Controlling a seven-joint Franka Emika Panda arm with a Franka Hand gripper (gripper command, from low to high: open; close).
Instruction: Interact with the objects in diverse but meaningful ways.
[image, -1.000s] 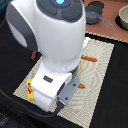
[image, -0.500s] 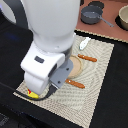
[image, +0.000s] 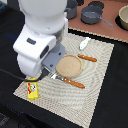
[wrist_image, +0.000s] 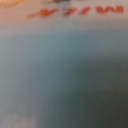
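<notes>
A yellow pack with red-white print lies flat at the woven mat's near corner, a white scoop rests by the far edge, and an orange-brown utensil handle lies beside it.

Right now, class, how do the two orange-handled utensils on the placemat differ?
One is a fork and the other is a knife. The fork lies on the round plate's near side, its metal tines partly under the arm; the knife lies beyond the plate, near the white scoop. Both have orange-brown handles, lie flat on the woven placemat and run roughly parallel.
</notes>
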